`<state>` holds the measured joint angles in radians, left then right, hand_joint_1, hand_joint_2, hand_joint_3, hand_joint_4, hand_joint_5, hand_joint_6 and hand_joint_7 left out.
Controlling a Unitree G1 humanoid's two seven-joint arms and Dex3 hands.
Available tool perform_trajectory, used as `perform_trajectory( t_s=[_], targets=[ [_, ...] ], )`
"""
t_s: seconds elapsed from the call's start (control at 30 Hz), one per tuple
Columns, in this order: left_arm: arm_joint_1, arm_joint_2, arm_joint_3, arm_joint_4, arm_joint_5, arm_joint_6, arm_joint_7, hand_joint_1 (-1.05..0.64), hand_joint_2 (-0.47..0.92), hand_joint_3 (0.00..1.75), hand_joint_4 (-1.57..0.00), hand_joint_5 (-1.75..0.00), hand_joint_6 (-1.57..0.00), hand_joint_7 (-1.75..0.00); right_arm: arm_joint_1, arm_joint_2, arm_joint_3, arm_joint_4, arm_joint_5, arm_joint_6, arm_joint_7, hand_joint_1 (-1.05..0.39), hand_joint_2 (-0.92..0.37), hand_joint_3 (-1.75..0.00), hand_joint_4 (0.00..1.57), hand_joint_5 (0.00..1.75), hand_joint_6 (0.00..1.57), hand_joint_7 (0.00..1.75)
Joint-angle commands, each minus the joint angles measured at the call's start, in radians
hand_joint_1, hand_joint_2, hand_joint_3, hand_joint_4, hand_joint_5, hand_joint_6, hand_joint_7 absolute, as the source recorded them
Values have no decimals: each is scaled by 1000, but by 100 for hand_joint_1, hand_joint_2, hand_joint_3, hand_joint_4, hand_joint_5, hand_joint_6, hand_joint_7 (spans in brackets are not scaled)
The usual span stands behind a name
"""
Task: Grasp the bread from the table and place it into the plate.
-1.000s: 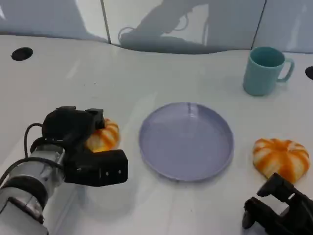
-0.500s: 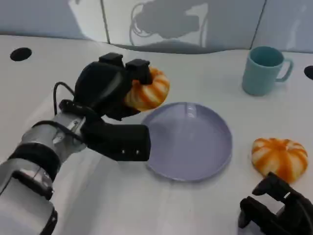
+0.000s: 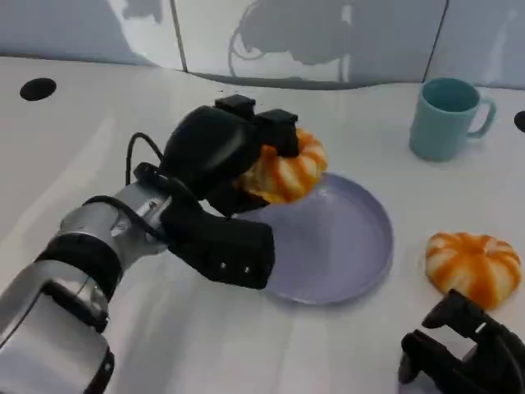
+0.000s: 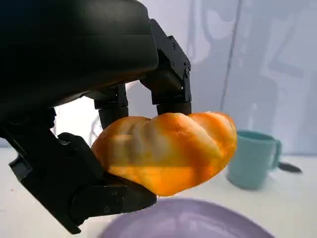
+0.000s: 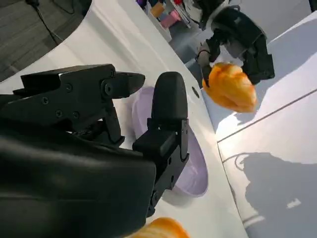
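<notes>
My left hand [image 3: 217, 176] grips an orange-and-white striped bread roll [image 3: 287, 168] and holds it in the air over the far left rim of the lilac plate [image 3: 344, 246]. The left wrist view has the roll [image 4: 166, 148] pinched between my black fingers [image 4: 166, 84] above the plate [image 4: 188, 220]. A second striped roll [image 3: 472, 267] lies on the table right of the plate. My right hand [image 3: 463, 353] rests low at the front right, just in front of that roll, fingers apart and holding nothing. From the right wrist, the held roll [image 5: 232, 88] hangs above the plate [image 5: 190, 163].
A teal mug [image 3: 447, 116] stands at the back right, also seen as the mug [image 4: 252, 158] in the left wrist view. A dark round hole [image 3: 38, 89] sits in the white table at the far left. A pale wall panel backs the table.
My left hand lifted the roll off the table left of the plate and carried it up and rightward, now over the plate's rim. The right hand stayed put.
</notes>
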<state>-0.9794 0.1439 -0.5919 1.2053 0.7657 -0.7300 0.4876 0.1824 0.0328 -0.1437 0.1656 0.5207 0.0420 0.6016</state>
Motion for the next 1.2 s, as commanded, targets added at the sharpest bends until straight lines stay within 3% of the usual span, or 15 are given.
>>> perform_trajectory(
  t_s=[0.03, 0.17, 0.3, 0.53, 0.6, 0.67, 0.7, 0.73, 0.77, 0.87, 0.97, 1.2],
  targets=[
    [-35, -14, -4, 0, -5, -18, -60, -26, 64, 107, -93, -175, -76, -175, 0, -9, -5, -2, 10, 11, 3, -65, -92, -14, 79, 158, 71, 134],
    [-35, -15, 1, -1, -5, -19, -67, -26, 64, 107, -94, -175, -76, -175, 0, -9, -5, -3, 10, 12, 3, -65, -92, -14, 79, 158, 71, 134],
    [-30, -72, -8, 49, -20, 48, -221, -21, 56, 111, -95, -175, -77, -175, 25, 0, 12, -41, -3, 8, -11, -66, -92, -15, 79, 158, 70, 133],
    [-28, -90, 9, 61, -35, 91, -297, -21, 55, 115, -91, -175, -74, -175, 32, 1, 14, -50, 6, 14, -10, -66, -92, -15, 78, 158, 70, 135],
    [-26, -99, 21, 72, -51, 112, -342, -22, 53, 114, -89, -173, -72, -167, 34, 2, 14, -51, 13, 16, -6, -65, -92, -15, 78, 158, 70, 136],
    [-24, -102, 36, 76, -75, 122, -392, -22, 52, 113, -83, -169, -76, -152, 36, 3, 15, -56, 14, 20, -9, -65, -92, -15, 78, 158, 70, 136],
    [-21, -103, 53, 78, -98, 128, -432, -24, 58, 94, -77, -138, -76, -118, 37, 2, 16, -58, 12, 19, -10, -65, -92, -15, 78, 158, 70, 136],
    [-19, -104, 65, 78, -115, 133, -460, -25, 67, 73, -77, -120, -79, -91, 38, 2, 16, -59, 10, 18, -10, -65, -92, -15, 79, 158, 70, 136],
    [-17, -105, 73, 77, -126, 136, -479, -25, 77, 53, -77, -108, -84, -69, 38, 2, 16, -60, 9, 17, -11, -65, -92, -16, 79, 158, 70, 137],
    [-9, -99, 80, 73, -142, 127, -514, -27, 86, 26, -64, -84, -74, -27, 43, 4, 19, -64, 1, 8, -15, -64, -92, -17, 78, 159, 70, 137],
    [-7, -98, 82, 71, -141, 128, -521, -28, 90, 16, -59, -79, -71, -13, 44, 4, 19, -65, 0, 7, -16, -64, -92, -17, 78, 159, 69, 137],
    [-7, -98, 84, 70, -141, 128, -523, -28, 92, 12, -58, -79, -72, -10, 45, 4, 19, -66, 0, 8, -16, -64, -92, -17, 78, 160, 69, 138]
  ],
)
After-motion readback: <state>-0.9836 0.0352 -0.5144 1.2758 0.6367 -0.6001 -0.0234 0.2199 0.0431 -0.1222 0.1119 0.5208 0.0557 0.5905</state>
